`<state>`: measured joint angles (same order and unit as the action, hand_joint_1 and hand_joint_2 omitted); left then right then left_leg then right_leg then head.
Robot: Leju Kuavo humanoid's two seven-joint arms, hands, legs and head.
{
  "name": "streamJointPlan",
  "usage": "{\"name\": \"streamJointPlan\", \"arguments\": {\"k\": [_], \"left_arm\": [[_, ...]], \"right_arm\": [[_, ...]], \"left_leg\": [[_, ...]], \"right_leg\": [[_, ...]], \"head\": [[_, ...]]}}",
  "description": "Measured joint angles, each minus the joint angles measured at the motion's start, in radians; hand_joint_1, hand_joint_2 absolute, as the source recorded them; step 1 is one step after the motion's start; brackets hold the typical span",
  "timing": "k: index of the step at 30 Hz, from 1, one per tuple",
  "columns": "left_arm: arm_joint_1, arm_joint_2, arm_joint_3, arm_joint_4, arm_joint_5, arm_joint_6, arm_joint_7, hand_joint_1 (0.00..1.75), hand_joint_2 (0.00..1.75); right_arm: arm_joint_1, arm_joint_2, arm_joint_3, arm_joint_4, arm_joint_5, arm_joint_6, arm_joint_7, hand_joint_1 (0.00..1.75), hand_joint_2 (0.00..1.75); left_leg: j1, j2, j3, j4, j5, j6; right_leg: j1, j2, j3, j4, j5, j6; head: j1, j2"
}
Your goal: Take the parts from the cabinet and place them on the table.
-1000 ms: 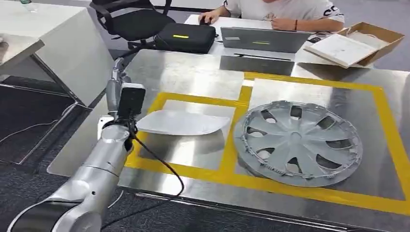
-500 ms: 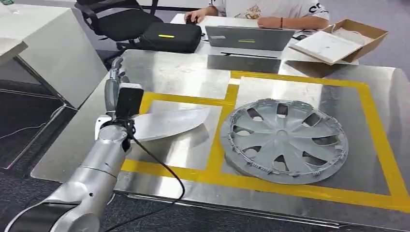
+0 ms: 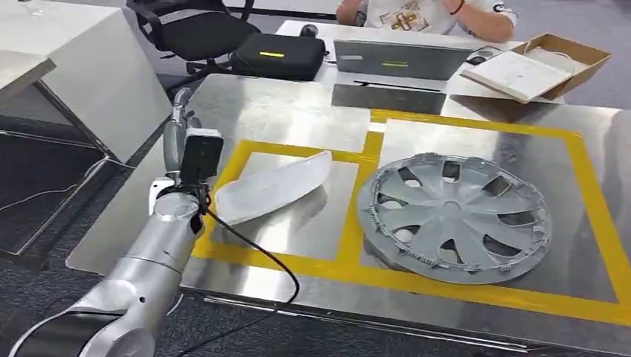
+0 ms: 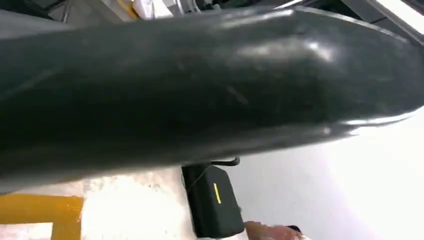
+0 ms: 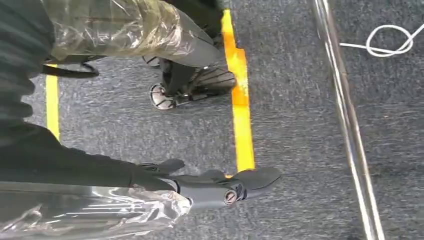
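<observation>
Placing step: left hand (image 3: 178, 126) open and empty, panel (image 3: 271, 186) resting tilted on desk (image 3: 283, 111) near left edge. Right hand (image 5: 220, 187) fingers apart, empty.

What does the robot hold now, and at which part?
The left hand seems to hold nothing; the pale curved part lies on the table. The right hand holds nothing.

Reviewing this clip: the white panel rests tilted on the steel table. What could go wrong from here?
The white panel is tilted, one end up and the other resting on the table, not held by the left hand, so it may slip. If it swings right, its raised tip could strike the hubcap. It also overlaps the yellow tape edge, so it may end up outside its box.
</observation>
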<state>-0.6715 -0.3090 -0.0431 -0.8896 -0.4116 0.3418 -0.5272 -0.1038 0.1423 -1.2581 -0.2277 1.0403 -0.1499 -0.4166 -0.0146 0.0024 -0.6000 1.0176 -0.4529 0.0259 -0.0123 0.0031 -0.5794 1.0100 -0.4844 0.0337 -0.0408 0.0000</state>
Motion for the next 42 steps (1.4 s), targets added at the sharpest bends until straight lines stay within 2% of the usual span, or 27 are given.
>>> {"name": "streamJointPlan", "arguments": {"k": [3, 5, 7, 9, 10, 11, 12, 14, 16, 18, 20, 22, 24, 25, 26, 27, 29, 30, 31, 33, 35, 36, 37, 39, 40, 41, 42], "left_arm": [[0.001, 0.000, -0.002, 0.000, -0.003, 0.000, 0.000, 0.00, 0.00], [-0.003, 0.000, -0.002, 0.000, -0.006, 0.001, -0.001, 0.00, 0.00], [-0.005, 0.000, -0.002, 0.000, -0.006, 0.001, -0.001, 0.00, 0.00], [-0.001, 0.002, -0.002, 0.000, -0.006, 0.001, -0.001, 0.00, 0.00], [0.002, 0.002, -0.002, 0.000, -0.006, 0.001, -0.001, 0.00, 0.00], [0.004, 0.003, -0.002, 0.000, -0.006, 0.001, -0.001, 0.00, 0.00], [0.003, 0.003, -0.002, 0.000, -0.006, 0.001, -0.001, 0.00, 0.00], [0.000, 0.001, -0.004, 0.000, -0.008, 0.001, -0.001, 0.00, 0.00], [-0.005, -0.002, -0.007, 0.000, -0.009, 0.001, 0.000, 0.00, 0.00], [-0.005, -0.005, -0.013, 0.000, -0.011, 0.002, 0.000, 0.00, 0.00], [-0.006, -0.007, -0.018, 0.000, -0.011, 0.002, 0.000, 0.00, 0.00], [-0.008, -0.013, -0.021, 0.000, -0.011, 0.002, 0.000, 0.00, 0.00], [-0.004, -0.015, -0.021, 0.000, -0.011, 0.002, 0.000, 0.00, 0.00], [0.000, -0.015, -0.021, 0.000, -0.011, 0.002, 0.001, 0.00, 0.00], [0.003, -0.015, -0.021, 0.001, -0.011, 0.002, 0.002, 0.00, 0.00], [0.005, -0.015, -0.021, 0.002, -0.011, 0.002, 0.002, 0.00, 0.00], [0.003, -0.016, -0.023, 0.002, -0.011, 0.003, 0.002, 0.00, 0.00], [0.002, -0.016, -0.024, 0.002, -0.011, 0.005, 0.002, 0.00, 0.00], [0.001, -0.015, -0.026, 0.002, -0.011, 0.007, 0.002, 0.00, 0.00], [0.002, -0.016, -0.027, 0.002, -0.010, 0.009, 0.002, 0.00, 0.00], [0.002, -0.016, -0.027, 0.002, -0.010, 0.012, 0.002, 0.00, 0.00], [0.002, -0.016, -0.027, 0.002, -0.010, 0.014, 0.002, 0.00, 0.00], [-0.001, -0.015, -0.027, 0.002, -0.010, 0.014, 0.002, 0.00, 0.00], [0.003, -0.014, -0.027, 0.002, -0.010, 0.014, 0.002, 0.00, 0.00], [0.005, -0.013, -0.027, 0.003, -0.009, 0.014, 0.002, 0.00, 0.00], [0.007, -0.012, -0.027, 0.005, -0.009, 0.014, 0.002, 0.00, 0.00], [0.008, -0.011, -0.027, 0.006, -0.009, 0.014, 0.003, 0.00, 0.00]], "right_arm": [[0.005, 0.000, 0.000, 0.000, 0.000, 0.000, 0.000, 0.00, 1.75], [0.003, 0.001, 0.000, 0.000, 0.000, 0.000, -0.001, 0.00, 1.75], [0.001, 0.000, 0.000, 0.000, -0.002, 0.000, 0.000, 0.00, 1.75], [0.002, 0.001, 0.000, 0.000, -0.002, 0.001, 0.000, 0.00, 1.75], [0.002, 0.001, 0.000, 0.000, -0.002, 0.001, 0.000, 0.00, 1.75], [0.003, 0.001, 0.000, 0.000, -0.002, 0.001, 0.000, 0.00, 1.75], [0.003, 0.001, 0.000, 0.000, -0.002, 0.001, 0.000, 0.00, 1.75], [0.002, 0.001, 0.000, 0.000, -0.002, 0.002, 0.000, 0.00, 1.75], [0.000, 0.001, 0.000, 0.000, -0.002, 0.002, -0.001, 0.00, 1.75], [0.001, 0.001, 0.000, 0.000, -0.002, 0.002, 0.000, 0.00, 1.75], [0.001, 0.001, 0.000, 0.000, -0.003, 0.002, 0.000, 0.00, 1.75], [0.001, 0.001, 0.000, 0.000, -0.003, 0.002, 0.000, 0.00, 1.75], [0.002, 0.001, 0.000, 0.000, -0.003, 0.002, 0.000, 0.00, 1.75], [0.003, 0.002, 0.000, 0.000, -0.003, 0.002, 0.000, 0.00, 1.75], [0.004, 0.002, 0.000, 0.000, -0.004, 0.002, 0.000, 0.00, 1.75], [0.004, 0.002, 0.000, 0.000, -0.004, 0.002, 0.000, 0.00, 1.75], [0.003, 0.002, 0.000, 0.000, -0.005, 0.002, 0.000, 0.00, 1.75], [0.001, 0.002, 0.000, 0.000, -0.005, 0.002, 0.000, 0.00, 1.75], [-0.002, 0.002, 0.000, 0.000, -0.005, 0.002, 0.000, 0.00, 1.75], [0.000, 0.002, 0.000, 0.000, -0.005, 0.002, -0.001, 0.00, 1.75], [0.003, 0.003, 0.000, 0.000, -0.005, 0.002, -0.001, 0.00, 1.75], [0.002, 0.004, 0.000, 0.000, -0.005, 0.002, -0.002, 0.00, 1.75], [0.000, 0.004, 0.000, 0.000, -0.006, 0.001, -0.002, 0.00, 1.75], [0.000, 0.004, 0.000, 0.000, -0.006, 0.002, -0.002, 0.00, 1.75], [0.001, 0.004, 0.000, 0.000, -0.006, 0.002, -0.002, 0.00, 1.75], [0.001, 0.004, 0.000, 0.000, -0.006, 0.002, -0.002, 0.00, 1.75], [0.002, 0.004, 0.000, 0.000, -0.006, 0.002, -0.002, 0.00, 1.75]], "left_leg": [[0.002, 0.000, -0.001, -0.004, 0.005, -0.012], [0.004, -0.002, -0.014, 0.028, -0.028, -0.027], [0.010, -0.001, -0.053, 0.118, -0.079, -0.036], [0.017, -0.001, -0.115, 0.250, -0.132, -0.043], [0.021, -0.001, -0.134, 0.290, -0.138, -0.046], [0.023, -0.001, -0.133, 0.285, -0.122, -0.047], [0.025, -0.001, -0.115, 0.243, -0.085, -0.047], [0.027, -0.001, -0.035, 0.077, 0.007, -0.044], [0.021, -0.003, 0.000, 0.003, 0.008, -0.039], [0.018, -0.004, -0.005, 0.000, 0.004, -0.027], [0.024, -0.004, -0.001, -0.014, 0.015, -0.007], [0.024, -0.002, -0.003, -0.015, 0.019, 0.003], [0.019, -0.001, -0.007, -0.015, 0.021, 0.006], [0.016, -0.001, -0.009, -0.014, 0.022, 0.008], [0.014, -0.001, -0.010, -0.014, 0.023, 0.009], [0.012, -0.002, -0.010, -0.014, 0.023, 0.010], [0.009, -0.002, -0.009, -0.013, 0.024, 0.009], [0.009, -0.002, -0.009, -0.013, 0.026, 0.006], [-0.001, -0.003, -0.015, -0.007, 0.026, 0.001], [0.004, -0.003, -0.020, -0.007, 0.034, -0.010], [0.003, -0.004, -0.021, -0.006, 0.037, -0.020], [0.005, -0.005, -0.027, 0.004, 0.017, -0.026], [0.008, -0.005, -0.042, 0.045, -0.023, -0.035], [0.016, -0.004, -0.099, 0.198, -0.110, -0.047], [0.018, -0.004, -0.120, 0.260, -0.136, -0.051], [0.021, -0.004, -0.122, 0.280, -0.137, -0.053], [0.023, -0.004, -0.106, 0.262, -0.121, -0.053]], "right_leg": [[0.002, 0.003, -0.004, 0.001, 0.004, -0.011], [-0.007, 0.000, 0.003, -0.008, 0.011, -0.022], [-0.008, 0.000, 0.003, -0.008, 0.011, -0.024], [-0.008, 0.000, 0.002, -0.008, 0.010, -0.025], [-0.008, 0.000, 0.003, -0.008, 0.010, -0.025], [-0.009, 0.001, 0.004, -0.008, 0.010, -0.025], [-0.011, 0.001, 0.004, -0.006, 0.010, -0.025], [-0.014, 0.003, 0.010, -0.006, 0.008, -0.020], [-0.009, 0.006, 0.004, -0.003, 0.005, -0.005], [-0.010, 0.003, 0.001, -0.011, 0.011, 0.008], [-0.013, 0.001, 0.001, -0.013, 0.009, 0.020], [-0.013, 0.000, -0.037, 0.063, -0.049, 0.021], [-0.012, 0.000, -0.113, 0.231, -0.124, 0.024], [-0.012, 0.000, -0.141, 0.291, -0.140, 0.025], [-0.012, 0.000, -0.144, 0.297, -0.131, 0.024], [-0.012, 0.000, -0.125, 0.261, -0.102, 0.022], [-0.009, 0.000, -0.039, 0.099, -0.022, 0.012], [-0.006, -0.001, 0.006, 0.015, 0.000, 0.004], [-0.003, -0.003, 0.025, -0.013, -0.009, 0.002], [0.000, 0.001, 0.016, -0.005, -0.004, -0.001], [-0.005, 0.000, 0.015, -0.013, 0.007, -0.013], [-0.008, -0.002, 0.015, -0.015, 0.013, -0.018], [-0.009, -0.003, 0.010, -0.015, 0.017, -0.024], [-0.009, -0.004, 0.001, -0.014, 0.023, -0.027], [-0.009, -0.004, -0.005, -0.014, 0.026, -0.027], [-0.009, -0.004, -0.010, -0.013, 0.030, -0.026], [-0.009, -0.004, -0.014, -0.013, 0.034, -0.025]], "head": [[0.000, 0.000], [-0.004, 0.000], [-0.007, 0.000], [-0.006, 0.000], [-0.007, 0.000], [-0.006, 0.000], [-0.007, 0.000], [-0.007, 0.000], [-0.006, 0.000], [-0.005, 0.000], [-0.005, 0.000], [0.002, 0.000], [0.002, 0.000], [0.002, 0.000], [0.002, 0.000], [0.002, 0.000], [0.002, 0.000], [0.002, 0.000], [0.002, 0.000], [0.001, 0.000], [0.002, 0.000], [-0.001, 0.000], [-0.009, 0.000], [-0.008, 0.000], [-0.010, 0.000], [-0.010, 0.000], [-0.010, 0.000]]}}
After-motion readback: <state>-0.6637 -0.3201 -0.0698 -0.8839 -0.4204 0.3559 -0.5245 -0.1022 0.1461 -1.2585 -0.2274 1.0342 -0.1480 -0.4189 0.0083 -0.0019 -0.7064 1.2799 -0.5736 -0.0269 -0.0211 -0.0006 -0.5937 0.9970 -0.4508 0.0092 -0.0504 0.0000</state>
